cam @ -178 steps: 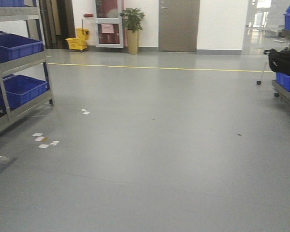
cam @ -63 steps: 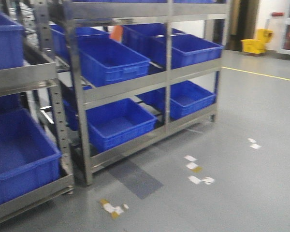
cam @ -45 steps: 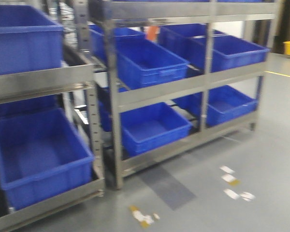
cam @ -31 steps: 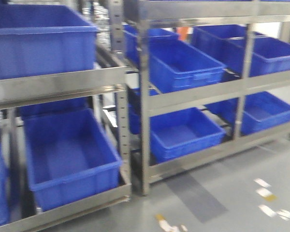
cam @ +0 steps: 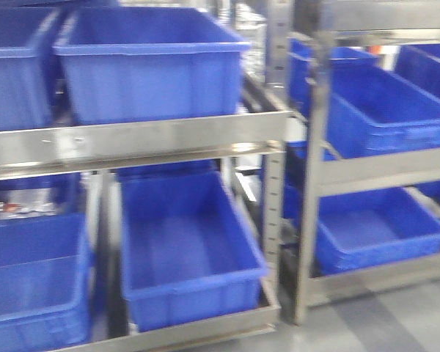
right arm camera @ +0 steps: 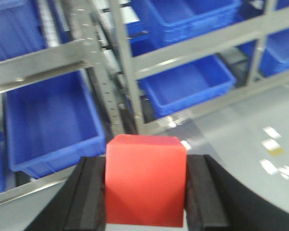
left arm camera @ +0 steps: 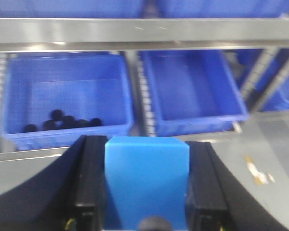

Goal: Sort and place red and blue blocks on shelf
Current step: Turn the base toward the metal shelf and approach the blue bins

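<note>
- Blue block (left arm camera: 147, 185) sits clamped between the left jaws, which are closed snug on both its sides, low at 6 o'clock in the left wrist view.
- Red block (right arm camera: 145, 185) gets the same treatment: it is gripped tight in the right jaws, at 6 o'clock in the right wrist view.
- Big change here: a while ago the front view looked out on open room. The base has swung round, and now the shelf (cam: 169, 139) fills the view, with blue crates (cam: 187, 249) on every tier.
- My read is that the travel is nearly done and placing comes next. Neither block is on the shelf yet.
- Beyond the blue block there is a crate at 11 o'clock holding dark round things (left arm camera: 62, 122), and a second crate (left arm camera: 190, 91) at 1 o'clock.
- The front view is blurred, so the base may not have settled. Better to let it stop before either arm reaches.
</note>
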Controlling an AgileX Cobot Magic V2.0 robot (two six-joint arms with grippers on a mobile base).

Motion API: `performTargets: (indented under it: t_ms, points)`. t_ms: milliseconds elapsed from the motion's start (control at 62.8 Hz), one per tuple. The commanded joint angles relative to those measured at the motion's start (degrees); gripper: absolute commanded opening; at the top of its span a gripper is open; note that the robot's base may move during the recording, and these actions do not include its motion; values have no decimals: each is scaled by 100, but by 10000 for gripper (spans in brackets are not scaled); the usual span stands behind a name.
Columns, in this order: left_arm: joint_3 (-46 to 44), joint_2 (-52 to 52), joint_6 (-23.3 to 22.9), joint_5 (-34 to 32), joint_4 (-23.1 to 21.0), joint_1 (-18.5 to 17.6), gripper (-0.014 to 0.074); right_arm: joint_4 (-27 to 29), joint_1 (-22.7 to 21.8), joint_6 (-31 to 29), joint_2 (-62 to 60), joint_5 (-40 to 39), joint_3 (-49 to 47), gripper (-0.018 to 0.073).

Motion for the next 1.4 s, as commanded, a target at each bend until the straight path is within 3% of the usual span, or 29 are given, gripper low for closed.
performTargets:
  t_ms: [0, 1385]
  points:
    - [-179, 16, -41, -427, 38, 7, 124, -40, -41, -46, 42, -440, -178, 56]
    - [-179, 16, -41, -427, 38, 7, 124, -40, -41, -46, 42, -440, -178, 56]
